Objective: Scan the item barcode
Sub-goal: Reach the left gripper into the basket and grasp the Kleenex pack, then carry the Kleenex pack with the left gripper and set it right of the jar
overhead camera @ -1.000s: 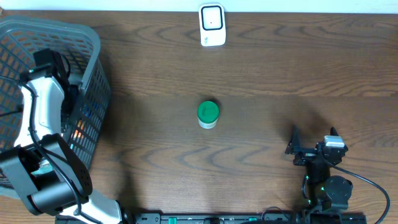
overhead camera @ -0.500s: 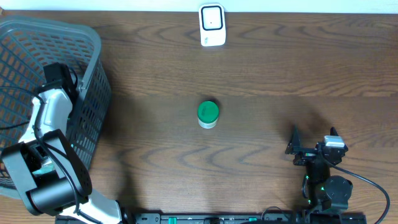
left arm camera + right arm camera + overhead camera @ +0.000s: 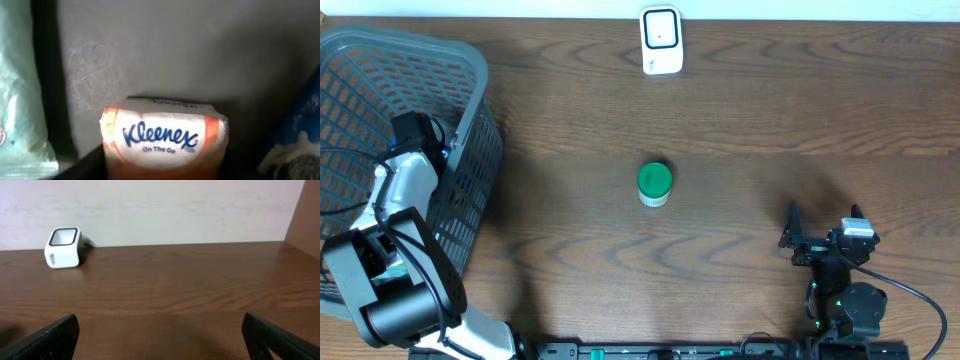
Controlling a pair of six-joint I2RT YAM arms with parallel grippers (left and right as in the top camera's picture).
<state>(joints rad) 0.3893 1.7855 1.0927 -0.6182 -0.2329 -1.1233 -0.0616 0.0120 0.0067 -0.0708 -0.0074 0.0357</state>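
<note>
Hanging inside the grey mesh basket (image 3: 470, 60) at the table's left end, the left gripper (image 3: 162, 170) has an orange and white Kleenex On The Go tissue pack (image 3: 165, 140), the item for scanning, directly under its camera. The pack fills the space where the jaws would meet. Only dark edges show at the pack's lower sides; the fingers stand about half open, but it cannot be determined whether they grip the pack. The pack lies on the basket's grey floor. A pale translucent packet (image 3: 20, 85) lies to one side of it and a blue packet (image 3: 295, 125) to the other, both apart from it. The basket wall stands between this arm and the open table (image 3: 740, 120). The right gripper (image 3: 160, 322) is held raised at the near right of the table. Its fingers (image 3: 50, 340) are spread fully wide, holding and touching nothing. A green-lidded jar (image 3: 654, 184) stands upright near the table's centre, well apart from both arms. The white barcode scanner (image 3: 660, 40) sits at the far edge, with bare wood between it and the jar. Count: one basket, one tissue pack, two other packets visible in the basket, one jar, one scanner.
</note>
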